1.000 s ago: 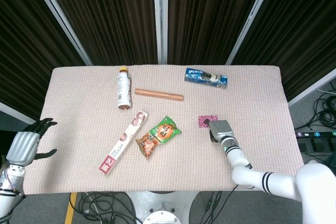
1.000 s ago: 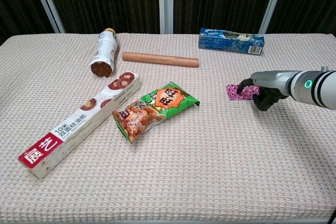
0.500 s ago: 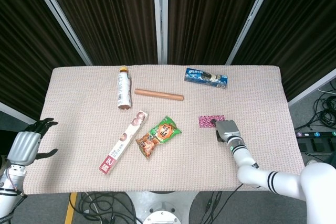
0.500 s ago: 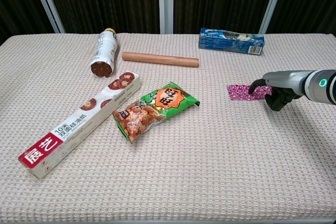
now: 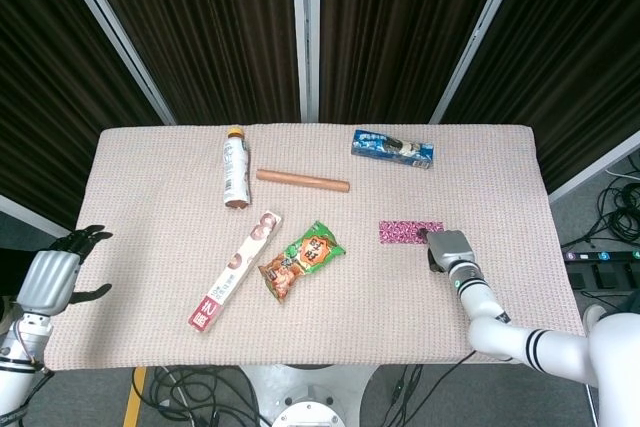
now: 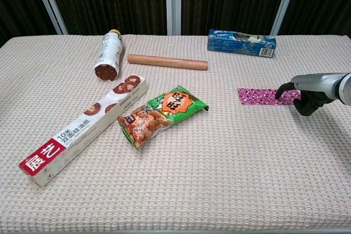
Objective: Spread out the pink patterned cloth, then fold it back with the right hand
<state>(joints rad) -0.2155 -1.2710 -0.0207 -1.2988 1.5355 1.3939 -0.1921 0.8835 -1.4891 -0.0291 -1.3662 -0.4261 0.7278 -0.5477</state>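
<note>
The pink patterned cloth (image 5: 405,232) (image 6: 260,96) lies as a long flat strip on the right part of the table. My right hand (image 5: 447,247) (image 6: 307,94) is at the strip's right end, fingers curled down onto it and holding that end. Part of the end is hidden under the fingers. My left hand (image 5: 50,277) hangs off the table's left edge with fingers apart and nothing in it; the chest view does not show it.
A green snack bag (image 6: 162,114) and a long wrap box (image 6: 82,130) lie mid-left. A bottle (image 6: 106,55) lies on its side at the back left, with a wooden rod (image 6: 167,61) and a blue box (image 6: 241,43) further right along the back.
My right hand has moved right, drawing the cloth's end with it. The cloth went from a short folded patch to a long strip. The left hand stayed put.
</note>
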